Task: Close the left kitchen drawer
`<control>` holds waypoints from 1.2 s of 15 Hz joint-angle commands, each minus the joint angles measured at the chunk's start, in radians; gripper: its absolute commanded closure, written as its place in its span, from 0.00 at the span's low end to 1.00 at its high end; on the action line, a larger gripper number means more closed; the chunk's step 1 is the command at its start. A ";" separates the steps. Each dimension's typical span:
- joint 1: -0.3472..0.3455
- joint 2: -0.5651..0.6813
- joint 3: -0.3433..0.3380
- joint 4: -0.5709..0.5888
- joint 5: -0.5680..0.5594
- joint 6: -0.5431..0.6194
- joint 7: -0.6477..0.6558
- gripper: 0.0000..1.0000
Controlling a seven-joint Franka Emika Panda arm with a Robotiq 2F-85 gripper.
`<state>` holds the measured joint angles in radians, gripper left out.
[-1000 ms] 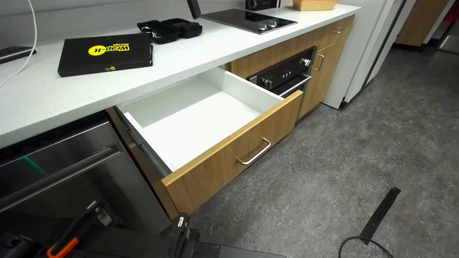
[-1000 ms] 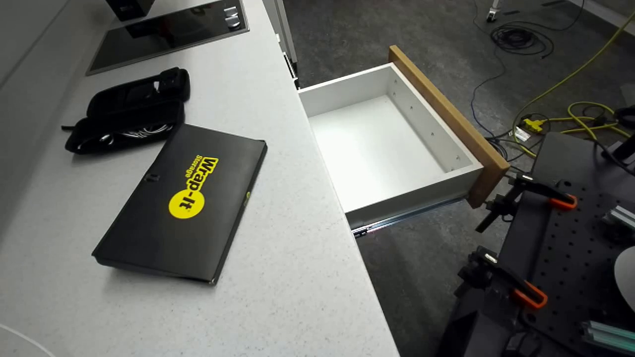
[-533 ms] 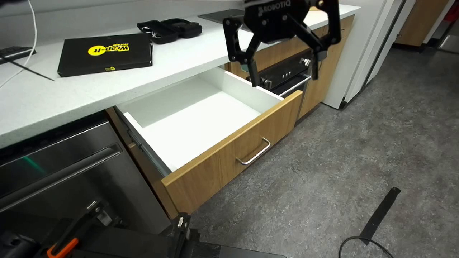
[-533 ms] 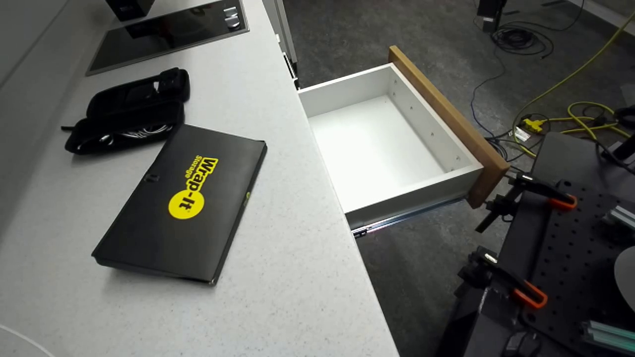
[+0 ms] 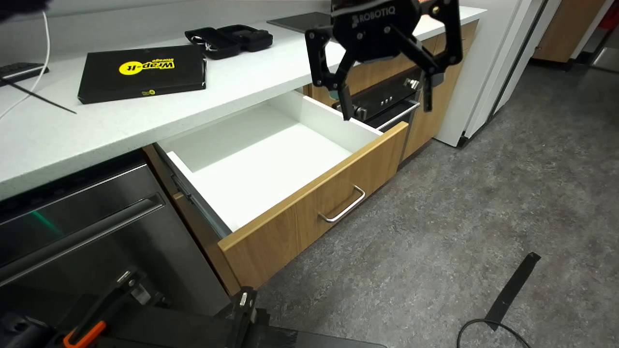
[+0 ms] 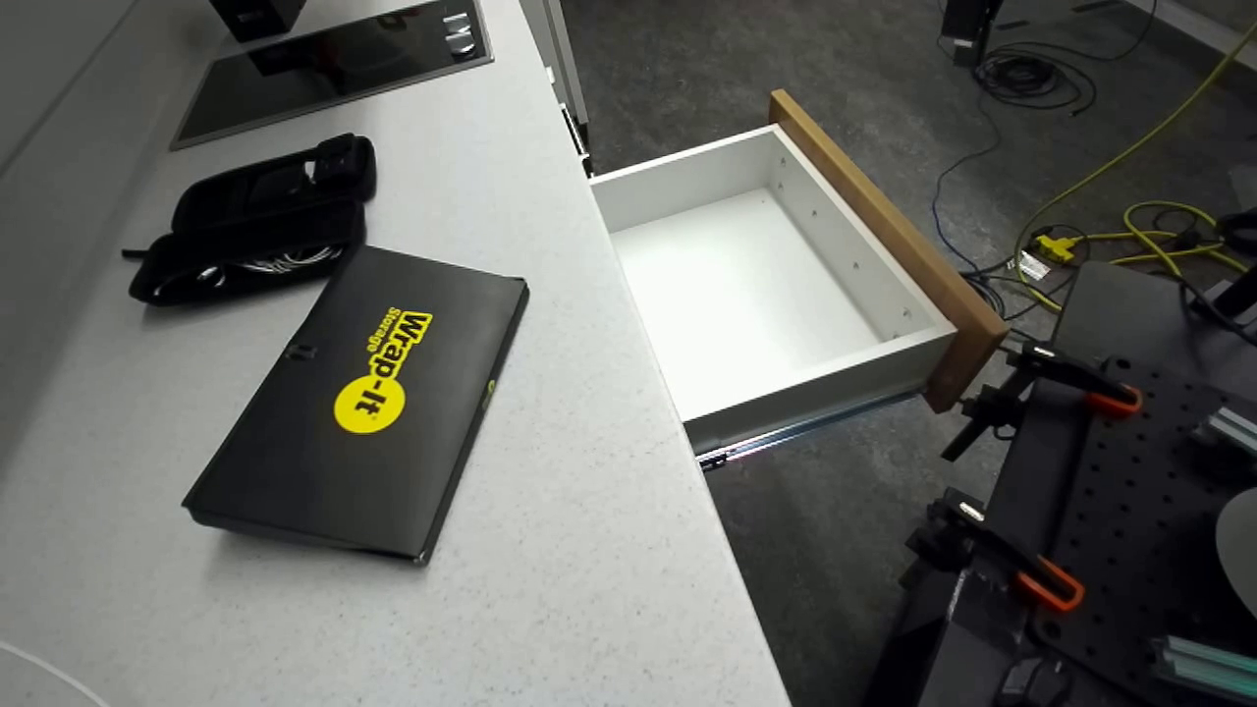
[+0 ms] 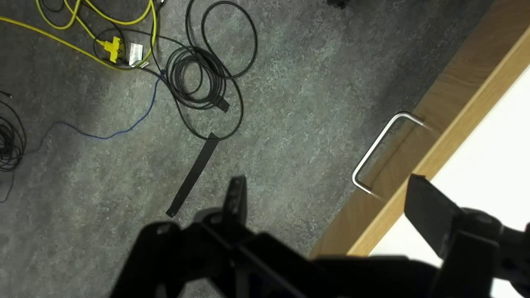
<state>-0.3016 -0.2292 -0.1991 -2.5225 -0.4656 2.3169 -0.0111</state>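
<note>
The left kitchen drawer stands pulled out in both exterior views, with an oak front [image 5: 280, 241] and a bare white interior [image 6: 746, 295]. A silver bar handle [image 5: 347, 210] is on the front; it also shows in the wrist view [image 7: 374, 145]. My gripper [image 5: 387, 112] is open with nothing between its fingers. In an exterior view it hangs in front of the oven and the drawer's far side, apart from the drawer. In the wrist view the gripper [image 7: 326, 181] has one finger over the floor and the other over the drawer's top edge and interior.
A worktop [image 6: 589, 550] overhangs the drawer, bearing a black box [image 5: 142, 72], a black case [image 5: 229, 39] and a cooktop [image 6: 334, 69]. A black oven [image 5: 387, 96] and a steel appliance [image 5: 96, 232] flank it. Clamps [image 6: 1051, 584] stick out from the robot's base. Cables [image 7: 194, 78] lie on the floor.
My gripper was almost out of the exterior views a second ago. It has come in from above, open, and has since shifted slightly down and right. The drawer has not moved.
</note>
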 commanded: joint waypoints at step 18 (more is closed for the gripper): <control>0.026 0.741 -0.145 0.378 -0.029 0.228 0.362 0.00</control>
<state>-0.3105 0.4096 -0.3214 -2.2307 -0.5551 2.5286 0.3486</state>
